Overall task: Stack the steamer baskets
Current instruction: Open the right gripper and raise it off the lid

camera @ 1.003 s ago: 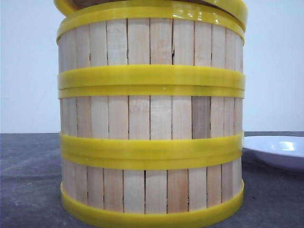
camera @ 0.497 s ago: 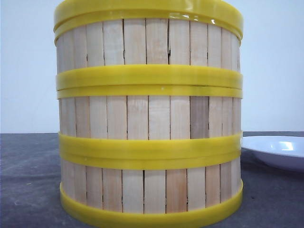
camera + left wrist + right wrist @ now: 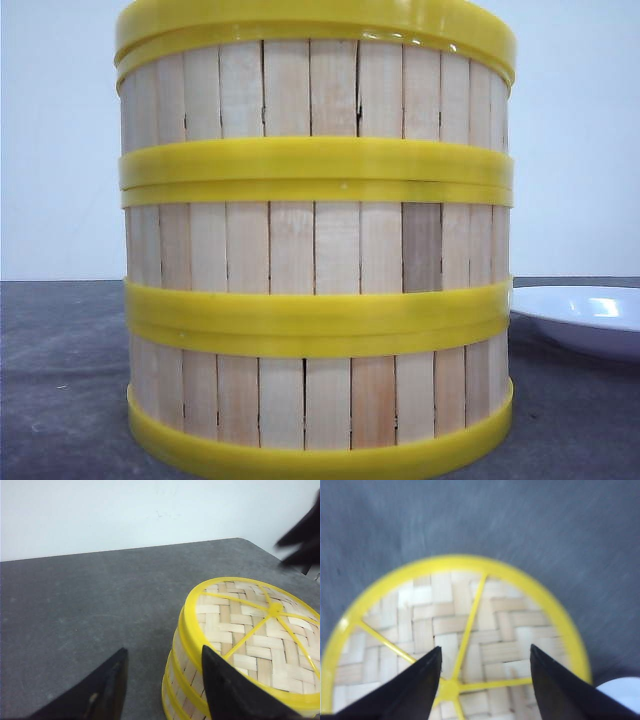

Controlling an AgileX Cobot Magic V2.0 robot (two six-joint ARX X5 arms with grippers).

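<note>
Three slatted wooden yellow-rimmed steamer baskets (image 3: 316, 250) stacked, woven lid (image 3: 455, 645) on | both grippers (image 3: 165, 680) (image 3: 485, 660) spread, empty | retreat straight up, avoid nudging.

Nothing here can be read: no lettering, label, brand mark, number or sign shows in any view.
</note>
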